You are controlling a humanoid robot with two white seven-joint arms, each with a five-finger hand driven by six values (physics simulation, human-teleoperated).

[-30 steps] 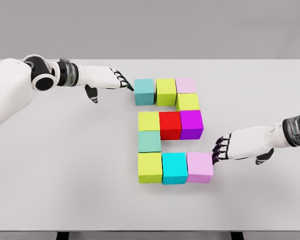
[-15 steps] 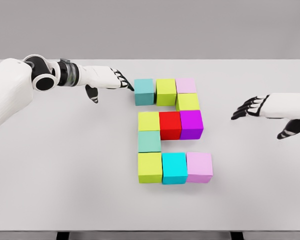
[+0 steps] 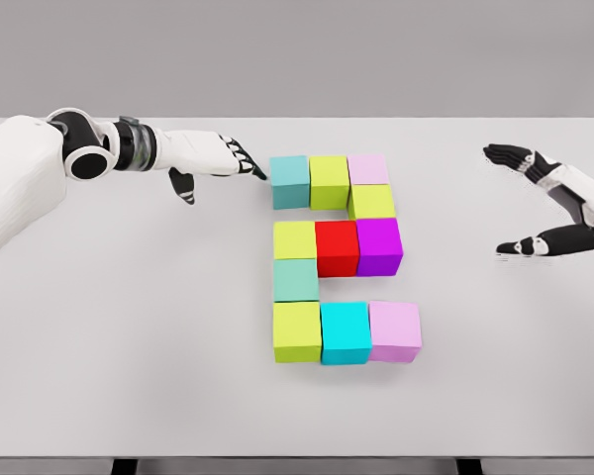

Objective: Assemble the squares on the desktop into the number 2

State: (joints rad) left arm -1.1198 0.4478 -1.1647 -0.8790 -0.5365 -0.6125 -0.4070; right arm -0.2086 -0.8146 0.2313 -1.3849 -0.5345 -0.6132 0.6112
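Left hand (image 3: pixel 213 158) at upper left of frame, fingers extended, empty, fingertips touching teal cube (image 3: pixel 289 182). Right hand (image 3: pixel 554 203) at right edge, fingers spread wide, empty. Coloured squares (image 3: pixel 338 247) form "2" at desk (image 3: pixel 129 346) centre.

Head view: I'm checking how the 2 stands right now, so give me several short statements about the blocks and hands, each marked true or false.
1. The red block sits in the middle row between a yellow-green block and the purple block. True.
2. The right hand grips the pink block. False: it is open, off to the right, holding nothing.
3. The left hand has its fingertips at the teal block. True.
4. The cyan block is in the top row. False: bottom row, middle.
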